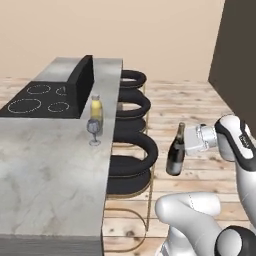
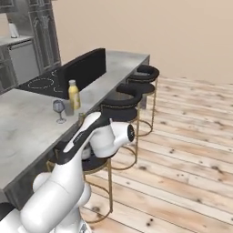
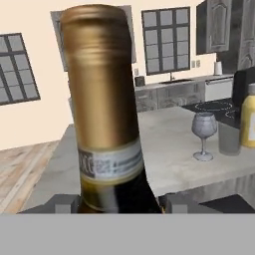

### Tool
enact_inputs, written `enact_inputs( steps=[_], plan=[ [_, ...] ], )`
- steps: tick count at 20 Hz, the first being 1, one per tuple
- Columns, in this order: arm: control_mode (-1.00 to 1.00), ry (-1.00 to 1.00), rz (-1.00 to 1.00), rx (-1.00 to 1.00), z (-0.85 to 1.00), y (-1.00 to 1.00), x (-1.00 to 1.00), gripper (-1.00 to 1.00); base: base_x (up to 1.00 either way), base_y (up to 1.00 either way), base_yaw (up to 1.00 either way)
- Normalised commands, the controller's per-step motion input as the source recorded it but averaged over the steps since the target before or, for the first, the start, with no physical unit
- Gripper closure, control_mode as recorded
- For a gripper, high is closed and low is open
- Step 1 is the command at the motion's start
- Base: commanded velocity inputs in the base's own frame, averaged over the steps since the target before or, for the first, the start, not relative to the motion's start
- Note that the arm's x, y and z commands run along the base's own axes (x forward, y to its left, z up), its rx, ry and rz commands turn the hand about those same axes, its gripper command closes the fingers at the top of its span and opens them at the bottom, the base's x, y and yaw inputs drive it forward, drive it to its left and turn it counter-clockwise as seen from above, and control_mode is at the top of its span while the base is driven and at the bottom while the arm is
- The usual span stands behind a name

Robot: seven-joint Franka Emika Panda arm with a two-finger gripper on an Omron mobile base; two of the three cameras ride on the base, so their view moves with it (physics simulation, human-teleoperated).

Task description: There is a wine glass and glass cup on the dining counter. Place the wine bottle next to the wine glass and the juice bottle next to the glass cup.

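Observation:
My gripper point(image 1: 185, 146) is shut on the wine bottle point(image 1: 175, 152), holding it upright in the air over the floor, to the right of the stools and off the dining counter point(image 1: 50, 175). In the hand view the bottle's gold-foil neck point(image 3: 102, 84) rises close between my gripper's point(image 3: 118, 203) tips. The wine glass point(image 1: 93, 130) stands near the counter's right edge. Just behind it is the yellow juice bottle point(image 1: 96, 111). The grey glass cup point(image 3: 229, 138) stands between the wine glass point(image 3: 204, 130) and the juice bottle point(image 3: 248, 122), close to both.
A row of black stools point(image 1: 132, 155) with gold legs lines the counter's side between me and the glasses. A black cooktop point(image 1: 35, 102) and a raised black divider point(image 1: 82, 80) take up the far part of the counter. Bare marble lies in front of the wine glass.

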Motion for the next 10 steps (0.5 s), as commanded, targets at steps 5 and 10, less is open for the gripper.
enact_inputs(
  steps=[5,10],
  plan=[
    [1.00,0.00,0.00,0.00,0.00,0.00,0.00,1.00,0.36,0.00,0.49],
    [1.00,0.00,0.00,0.00,0.00,0.00,0.00,1.00,0.28,-0.04,0.52]
  ],
)
